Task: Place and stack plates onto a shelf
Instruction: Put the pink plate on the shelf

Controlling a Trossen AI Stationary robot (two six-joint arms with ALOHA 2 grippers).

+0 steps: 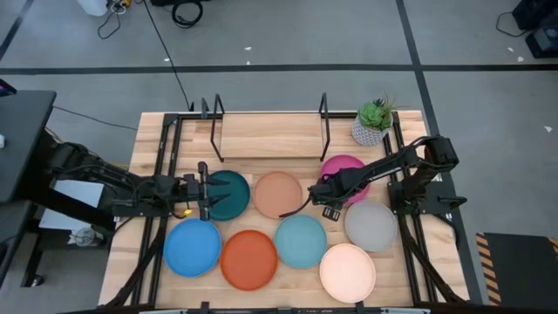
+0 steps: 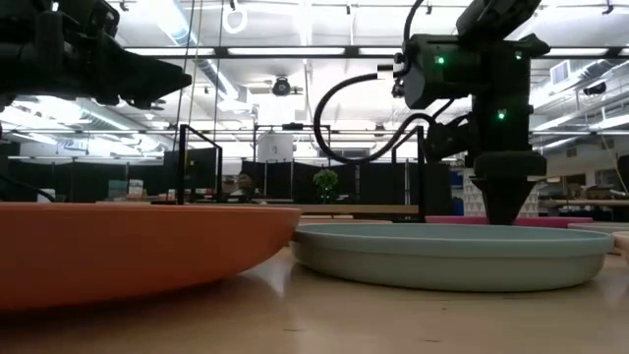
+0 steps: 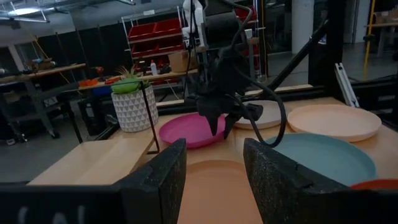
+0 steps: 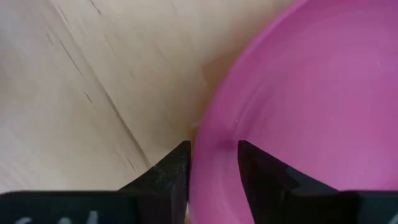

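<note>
1. The right tool points down at the near-left rim of the magenta plate. In the right wrist view its two fingers straddle that rim, one outside on the bench and one inside the dish. There is still a gap around the rim, so whether they pinch it I cannot tell.
2. The left tool hovers level at the left edge of the teal plate, fingers spread and holding nothing.
3. The shelf stands at the back of the bench between its black end frames, with no plate on it.
4. All eight plates lie flat on the bench in front of the shelf.
5. Back row, from the left: teal, peach, magenta.
6. Front row: blue, orange, turquoise, cream, with the grey plate between magenta and cream.
7. A potted plant sits just right of the shelf, behind the magenta plate.
</note>
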